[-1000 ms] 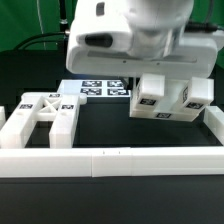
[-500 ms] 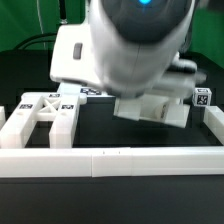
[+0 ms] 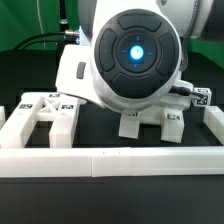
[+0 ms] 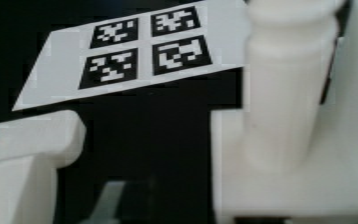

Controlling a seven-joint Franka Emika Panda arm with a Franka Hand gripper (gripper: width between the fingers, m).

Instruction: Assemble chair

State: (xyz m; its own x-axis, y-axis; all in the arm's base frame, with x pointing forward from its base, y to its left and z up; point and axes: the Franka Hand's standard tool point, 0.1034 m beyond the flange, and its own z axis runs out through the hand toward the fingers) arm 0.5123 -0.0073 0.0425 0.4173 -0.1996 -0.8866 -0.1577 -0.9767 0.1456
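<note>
- Gripper: hidden behind my own arm housing in the exterior view, and its fingers are not clear in the wrist view. I cannot tell whether it is open or closed.
- Chair part: directly below the housing, with its two stubby ends down at the desk. It fills the right side of the wrist view close up.
- Cross-braced frame: lies apart, toward the exterior view's left.
- Rail: runs along the front.
- Marker board: lies flat beyond the part.

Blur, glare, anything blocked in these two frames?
Exterior view: arm housing blocks the middle, its blue light blooming; cross-braced frame sharp. Wrist view: near white chair part soft, washed out; marker board tags readable.
</note>
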